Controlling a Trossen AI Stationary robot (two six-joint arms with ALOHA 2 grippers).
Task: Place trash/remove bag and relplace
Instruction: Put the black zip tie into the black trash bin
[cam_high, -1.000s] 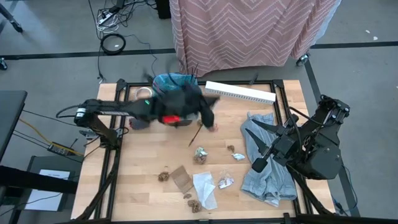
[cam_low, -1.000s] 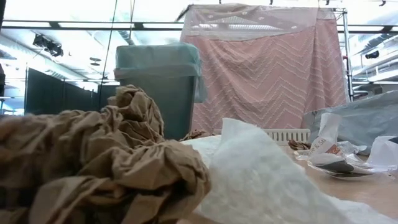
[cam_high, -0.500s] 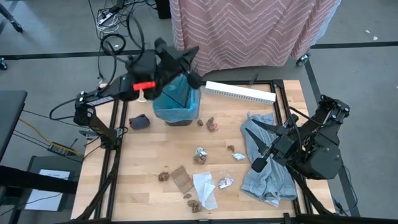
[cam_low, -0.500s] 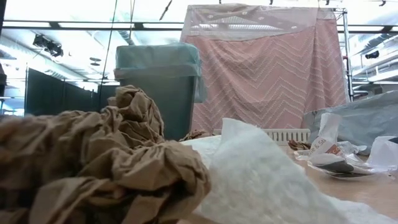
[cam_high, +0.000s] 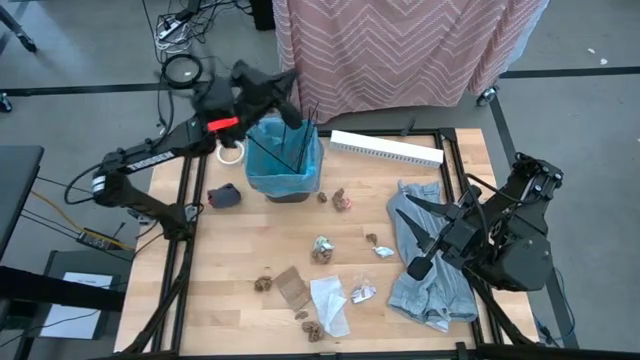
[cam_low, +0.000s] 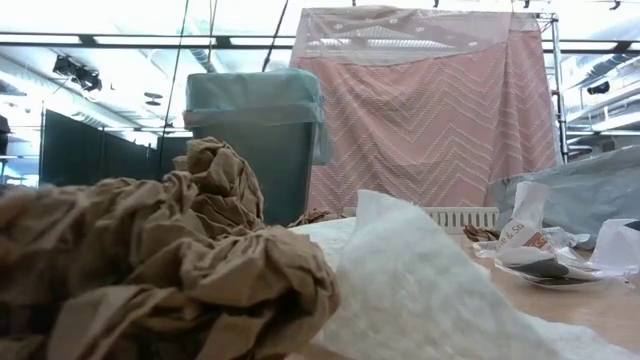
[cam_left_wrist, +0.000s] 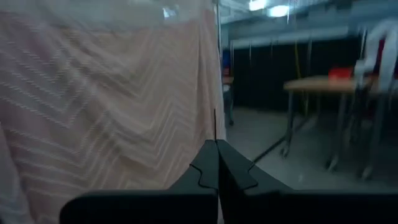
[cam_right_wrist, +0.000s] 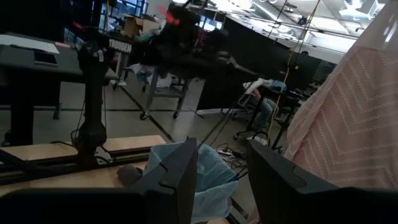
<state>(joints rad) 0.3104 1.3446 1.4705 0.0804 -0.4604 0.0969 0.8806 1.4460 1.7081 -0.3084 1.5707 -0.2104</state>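
- Left claw (cam_high: 290, 108) is pinched fully shut on thin dark sticks (cam_high: 300, 140), held just above the bin (cam_high: 285, 160)'s far rim.
- Drop well: centre over the bin's mouth, lower, then release so the sticks land inside the blue liner.
- Right claw (cam_high: 412, 268) waits well right of the bin, part open, empty.
- Scraps (cam_high: 322, 248) lie on the counter (cam_high: 230, 270) nearer than the bin.
- No readable writing.

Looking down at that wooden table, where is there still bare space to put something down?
The widest bare patch lies at the table's near left corner, left of the brown scraps, below the dark lump. Another runs between the bin and the white strip, above the scraps. The near middle and the side under the grey bag are crowded.
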